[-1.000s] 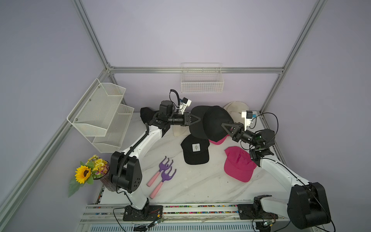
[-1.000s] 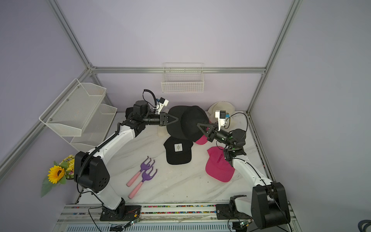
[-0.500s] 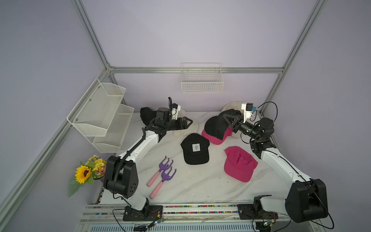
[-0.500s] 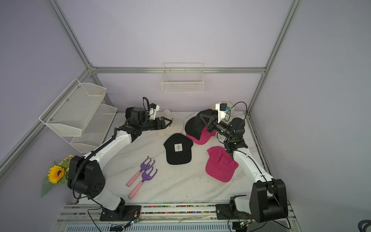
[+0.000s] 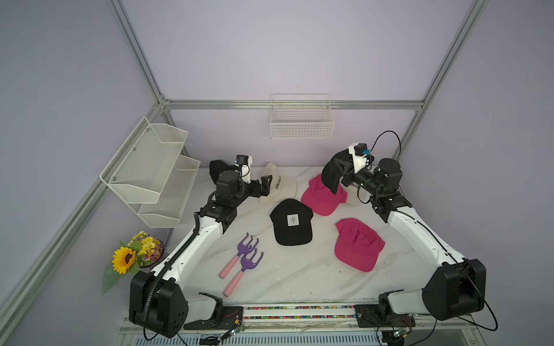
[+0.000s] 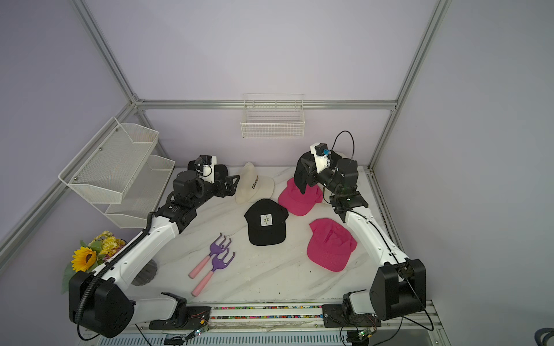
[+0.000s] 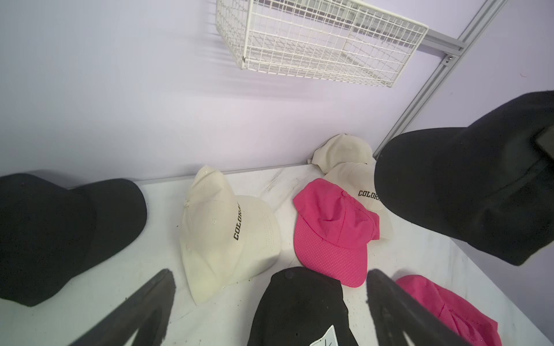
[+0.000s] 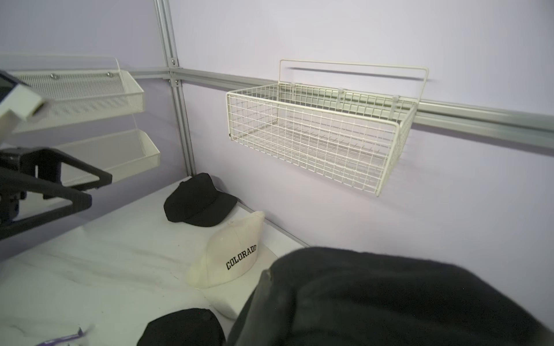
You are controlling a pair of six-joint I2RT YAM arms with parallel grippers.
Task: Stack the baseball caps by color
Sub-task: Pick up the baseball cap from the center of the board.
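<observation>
At centre, patch cap (image 5: pixel 292 223); behind-left, lettered cap (image 5: pixel 280 187); front-left, two rakes (image 5: pixel 241 260) side by side; back right, raised cap (image 5: pixel 331 176) over another cap (image 5: pixel 319 199); on rear wall, wire basket (image 5: pixel 301 124).

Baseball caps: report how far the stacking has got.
Done: no colour stack finished. In hand: right gripper holds one black cap aloft; left gripper open, empty. Left: labelled black cap, rear black cap, cream caps and two pink caps lie unsorted on the table.
</observation>
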